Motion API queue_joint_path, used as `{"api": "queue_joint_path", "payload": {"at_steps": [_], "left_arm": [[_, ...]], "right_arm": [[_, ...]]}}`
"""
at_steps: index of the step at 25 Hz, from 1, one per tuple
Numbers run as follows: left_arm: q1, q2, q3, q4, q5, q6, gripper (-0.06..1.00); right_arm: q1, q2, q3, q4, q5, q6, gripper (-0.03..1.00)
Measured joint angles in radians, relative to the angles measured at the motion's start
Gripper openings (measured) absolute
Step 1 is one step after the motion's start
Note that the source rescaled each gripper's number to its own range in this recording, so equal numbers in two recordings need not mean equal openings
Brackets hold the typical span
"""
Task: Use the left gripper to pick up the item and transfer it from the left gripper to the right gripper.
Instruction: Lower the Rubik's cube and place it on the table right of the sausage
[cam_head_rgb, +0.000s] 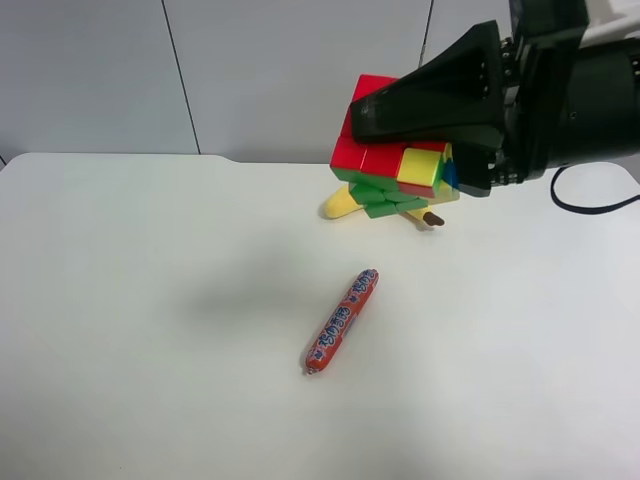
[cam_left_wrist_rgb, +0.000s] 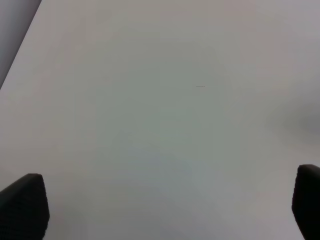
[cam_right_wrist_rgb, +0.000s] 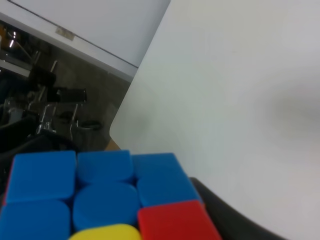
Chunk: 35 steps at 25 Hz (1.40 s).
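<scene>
With the cube (cam_head_rgb: 392, 158) clamped in my right gripper (cam_head_rgb: 440, 150) and my left gripper (cam_left_wrist_rgb: 170, 205) spread wide over bare surface (cam_left_wrist_rgb: 150, 100), the handover looks done; next I need only carry the cube off to the right and release it.

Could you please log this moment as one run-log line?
stage: handover done | right gripper: shut on puzzle cube, raised | left gripper: open, empty | table: sausage stick, banana

white table (cam_head_rgb: 150, 350), pale panelled wall (cam_head_rgb: 250, 70), cluttered floor (cam_right_wrist_rgb: 55, 105) beyond
</scene>
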Motion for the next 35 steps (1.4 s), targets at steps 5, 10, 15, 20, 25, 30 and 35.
{"api": "queue_joint_path", "payload": {"at_steps": [5,10,15,20,25,30,35], "left_arm": [[0.000,0.000,0.000,0.000,0.000,0.000,0.99],[0.000,0.000,0.000,0.000,0.000,0.000,0.99],[0.000,0.000,0.000,0.000,0.000,0.000,0.99],[0.000,0.000,0.000,0.000,0.000,0.000,0.99],[0.000,0.000,0.000,0.000,0.000,0.000,0.99],[0.000,0.000,0.000,0.000,0.000,0.000,0.99],[0.000,0.000,0.000,0.000,0.000,0.000,0.99]], "right_arm": [[0.000,0.000,0.000,-0.001,0.000,0.000,0.00],[0.000,0.000,0.000,-0.040,-0.009,0.001,0.00],[0.000,0.000,0.000,-0.246,-0.120,0.101,0.00],[0.000,0.000,0.000,-0.539,-0.239,0.292,0.00],[0.000,0.000,0.000,-0.806,-0.279,0.462,0.00],[0.000,0.009,0.000,-1.013,-0.282,0.588,0.00],[0.000,0.087,0.000,-1.106,-0.280,0.628,0.00]]}}
